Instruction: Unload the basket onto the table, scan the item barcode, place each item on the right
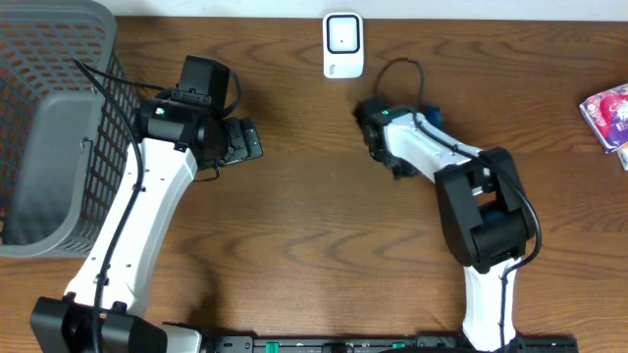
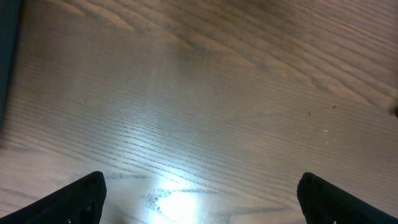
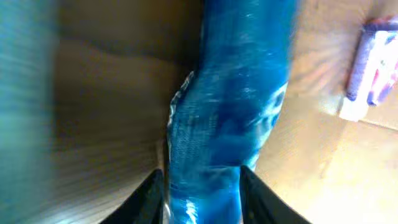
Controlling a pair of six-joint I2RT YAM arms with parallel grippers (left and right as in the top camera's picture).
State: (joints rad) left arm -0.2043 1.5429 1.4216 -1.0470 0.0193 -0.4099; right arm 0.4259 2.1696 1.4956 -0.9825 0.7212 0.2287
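Observation:
A blue packet [image 3: 230, 112], the item, fills the right wrist view, blurred, and stands between my right gripper's [image 3: 200, 177] fingers. The jaws are parted, with a thin dark gap beside the left finger [image 3: 149, 199], so they look open around it. In the overhead view my right gripper [image 1: 376, 129] hangs just below the white scanner [image 1: 342, 44] at the table's back edge, and the arm hides the packet. My left gripper [image 1: 247, 140] is wide open over bare wood, its fingers [image 2: 81, 199] at the frame's lower corners with nothing between them.
A grey mesh basket [image 1: 54, 69] takes up the far left. A pink and purple packet [image 1: 608, 116] lies at the right edge, and also shows as a purple and white packet [image 3: 373, 68] in the right wrist view.

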